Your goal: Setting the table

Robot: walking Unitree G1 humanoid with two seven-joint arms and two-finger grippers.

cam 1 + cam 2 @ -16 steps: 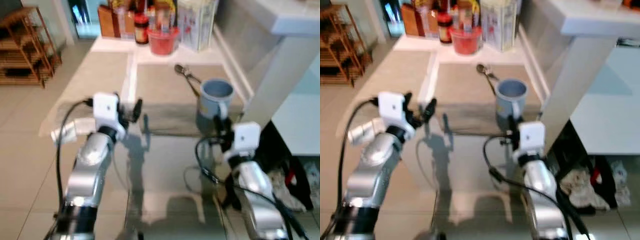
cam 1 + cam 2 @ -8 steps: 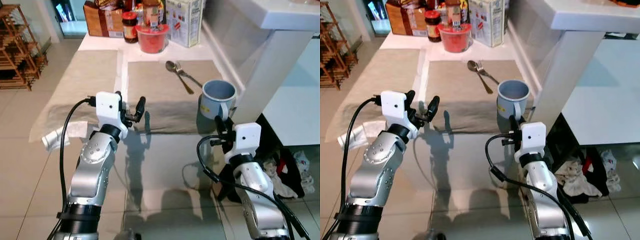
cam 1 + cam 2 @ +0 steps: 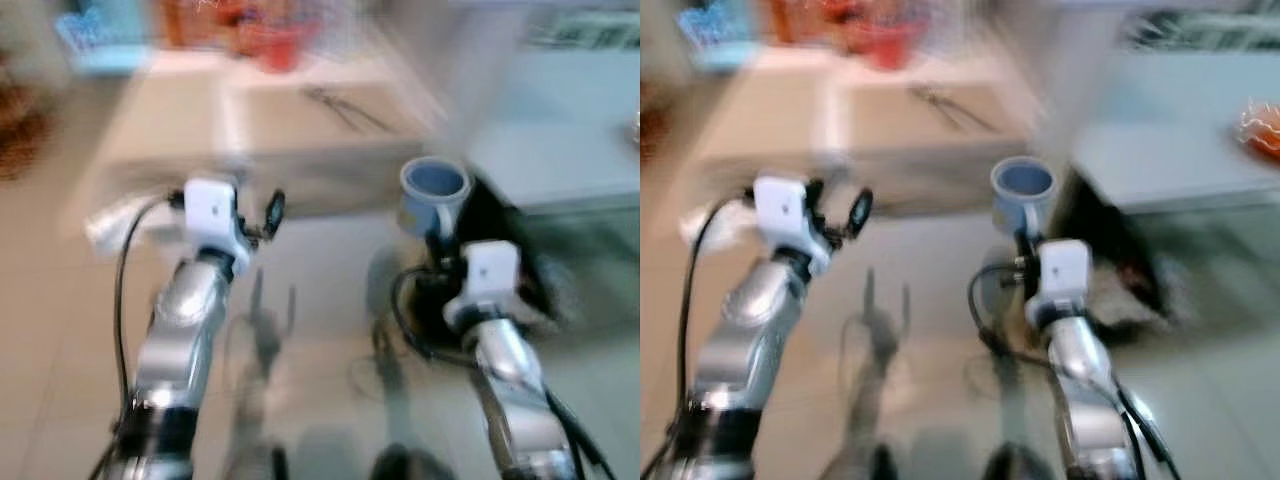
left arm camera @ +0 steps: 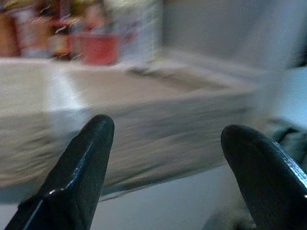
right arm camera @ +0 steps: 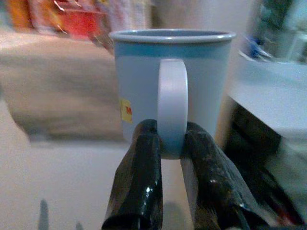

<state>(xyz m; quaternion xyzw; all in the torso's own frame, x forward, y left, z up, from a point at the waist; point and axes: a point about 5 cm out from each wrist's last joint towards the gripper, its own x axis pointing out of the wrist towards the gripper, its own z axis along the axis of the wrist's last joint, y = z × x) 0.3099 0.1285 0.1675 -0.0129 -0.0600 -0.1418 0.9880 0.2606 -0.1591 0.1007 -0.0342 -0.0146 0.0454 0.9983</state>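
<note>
Both head views are smeared with blur, so much of the room is hard to read. At the far end of the worktop (image 3: 160,130) there is a huddle of red and orange shapes (image 3: 270,35) — jars or tubs, I cannot tell which. Two thin dark streaks (image 3: 340,105) lie on the beige mat (image 3: 300,125); they look like cutlery, but the blur hides their shape. Something pale sticks out at the worktop's near left corner (image 3: 110,220), too soft to name. A dark patch sits low down to the right of the cup, with nothing clear in it.

The cup (image 5: 170,88) is the sharpest thing here. It is light blue with a darker blue band under the rim, a pale loop handle, and a small yellow label with red print, to the left of the handle. It stands upright, held off the worktop's near edge with floor beneath it.

The right gripper (image 5: 170,143) is clamped on the handle, one black finger on each side of the loop, near its bottom.

The left gripper (image 4: 165,143) is raised in front of the worktop's near edge — its two fingers (image 4: 81,167) stand wide apart with nothing between them.
</note>
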